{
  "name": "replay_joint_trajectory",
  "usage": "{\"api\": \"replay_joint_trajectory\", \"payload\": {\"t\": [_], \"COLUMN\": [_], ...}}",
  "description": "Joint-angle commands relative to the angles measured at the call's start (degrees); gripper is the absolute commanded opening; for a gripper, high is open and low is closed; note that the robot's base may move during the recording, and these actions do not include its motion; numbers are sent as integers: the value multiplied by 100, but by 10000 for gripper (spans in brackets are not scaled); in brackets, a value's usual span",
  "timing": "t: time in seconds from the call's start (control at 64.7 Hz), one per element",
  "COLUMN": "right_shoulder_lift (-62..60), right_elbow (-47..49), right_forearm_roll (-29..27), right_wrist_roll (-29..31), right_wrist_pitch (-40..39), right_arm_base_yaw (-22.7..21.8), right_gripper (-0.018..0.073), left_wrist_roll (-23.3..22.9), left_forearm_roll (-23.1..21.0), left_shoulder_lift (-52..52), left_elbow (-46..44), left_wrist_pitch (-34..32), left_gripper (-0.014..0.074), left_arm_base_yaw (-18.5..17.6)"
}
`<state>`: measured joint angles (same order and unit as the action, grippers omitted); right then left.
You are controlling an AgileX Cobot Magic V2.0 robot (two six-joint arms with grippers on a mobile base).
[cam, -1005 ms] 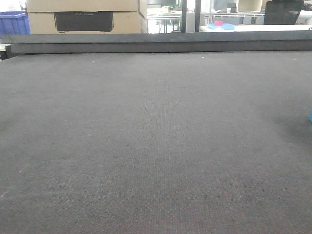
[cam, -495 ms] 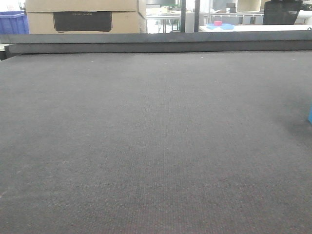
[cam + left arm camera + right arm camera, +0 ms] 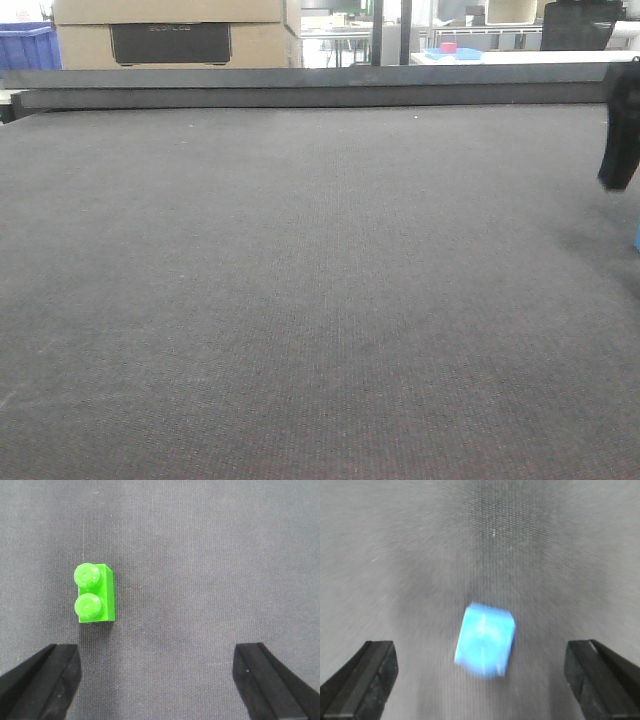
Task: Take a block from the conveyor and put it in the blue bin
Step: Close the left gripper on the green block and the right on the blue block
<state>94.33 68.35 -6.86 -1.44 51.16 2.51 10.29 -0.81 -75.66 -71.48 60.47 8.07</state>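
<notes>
Left gripper first: jaws spread wide, nothing in them, just the two black finger tips poking in at the bottom corners of its wrist view. A green block with two studs on top sits on the conveyor. It's out ahead of the left-hand finger rather than in the gap between the two, and clear of the tip. Its long side runs straight away from the gripper.

Right gripper is the same story, wide and holding nothing. A blue block lies on the weave pretty much dead centre between its fingers, well apart from both. That view is really blurry, so I can't make out studs or which way the block faces.

From the front camera it's mostly bare grey belt. A dark shape hangs over the belt at the far right edge. It's probably part of the right arm, but it's cropped too hard to say. There's a sliver of blue just below it. Beyond the belt runs the dark rail. Past that, off to the left, there's a cardboard box and the corner of a blue crate.
</notes>
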Motion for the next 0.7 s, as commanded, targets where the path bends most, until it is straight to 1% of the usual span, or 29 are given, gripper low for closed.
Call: {"api": "replay_joint_trajectory", "payload": {"t": [0.0,0.186,0.232,0.278,0.387,0.433,0.51,0.572,0.634,0.681], "right_shoulder_lift": [239,611,644,655,655,655,645,633,587,545], "right_elbow": [61,61,61,61,61,61,61,61,61,61], "right_forearm_roll": [30,30,30,30,30,30,30,30,30,30], "right_wrist_roll": [-219,-364,-364,-364,-364,-364,-364,-364,-364,-364], "right_wrist_pitch": [-225,-352,-363,-375,-433,-392,-314,-297,-297,-297], "right_arm_base_yaw": [5,5,5,5,5,5,5,5,5,5], "right_gripper": [570,568,550,512,340,237,86,-10,-75,-105], "left_wrist_roll": [8,8,8,8,8,8,8,8,8,21], "left_forearm_roll": [-55,-55,-55,-55,-55,-55,-42,-18,-18,-5], "left_shoulder_lift": [11,11,11,11,11,11,-39,-139,-304,-433], "left_elbow": [-59,-59,-59,-59,-59,-59,-72,-142,-288,-421], "left_wrist_pitch": [-6,22,22,22,22,60,251,405,553,611], "left_gripper": [519,519,519,519,519,519,519,519,519,519], "left_arm_base_yaw": [17,17,17,17,17,17,25,67,160,230]}}
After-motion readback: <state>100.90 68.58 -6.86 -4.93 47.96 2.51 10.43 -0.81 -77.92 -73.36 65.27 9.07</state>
